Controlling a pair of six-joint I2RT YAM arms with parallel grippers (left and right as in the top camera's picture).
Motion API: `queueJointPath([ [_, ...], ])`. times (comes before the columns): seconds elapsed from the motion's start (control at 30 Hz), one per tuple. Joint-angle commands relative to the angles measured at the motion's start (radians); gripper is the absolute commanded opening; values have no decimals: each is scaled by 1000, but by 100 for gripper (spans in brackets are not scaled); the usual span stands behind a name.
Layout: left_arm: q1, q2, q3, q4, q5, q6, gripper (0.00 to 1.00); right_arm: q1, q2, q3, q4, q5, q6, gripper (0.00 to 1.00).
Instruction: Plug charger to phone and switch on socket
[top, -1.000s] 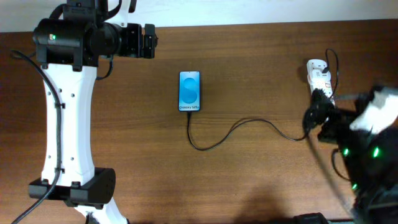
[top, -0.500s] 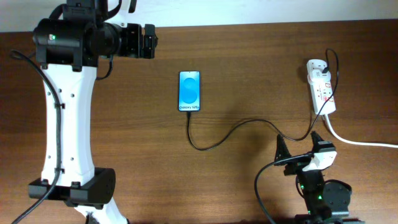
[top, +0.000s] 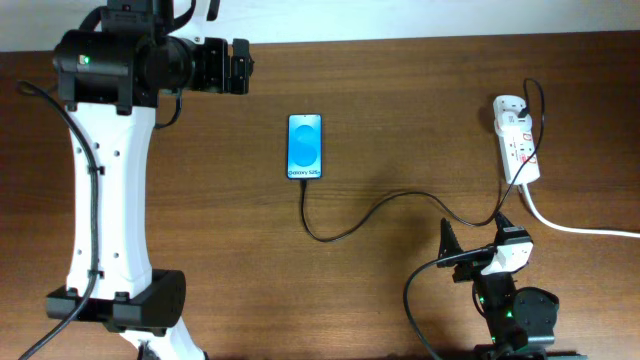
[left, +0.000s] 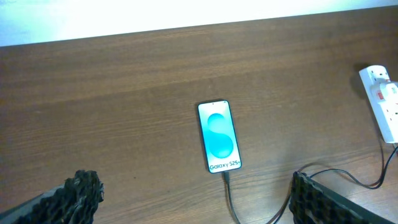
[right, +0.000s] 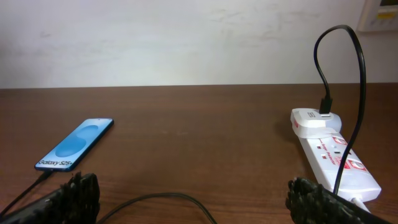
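Slim black-framed, blue-screened smartphone flat mid-table; thin black charger cable meets its bottom edge, snakes right to white red-marked power strip. Left gripper, right gripper: fingers wide, empty. Risk: right arm reaching switch snags nearby cable, yanks connector out.

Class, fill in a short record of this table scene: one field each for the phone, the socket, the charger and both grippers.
phone: flat on the table, screen up and lit
socket: near the table's right edge; switch state unreadable
charger: tip meets the phone's bottom edge; other end plugged into the socket
left gripper: open, holding nothing
right gripper: open, holding nothing
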Motion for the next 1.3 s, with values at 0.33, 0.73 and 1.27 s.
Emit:
queueJointPath([
  [0.33, 0, -241, -309, 93, -67, 18, 99, -7, -12, -10, 3, -13, -10, 98],
  [0.73, 73, -1423, -2127, 1402, -30, 305, 99, -7, -12, -10, 3, -13, -10, 98],
  [1.27, 76, -1904, -2443, 1348, -56, 361, 99, -7, -12, -10, 3, -13, -10, 98],
])
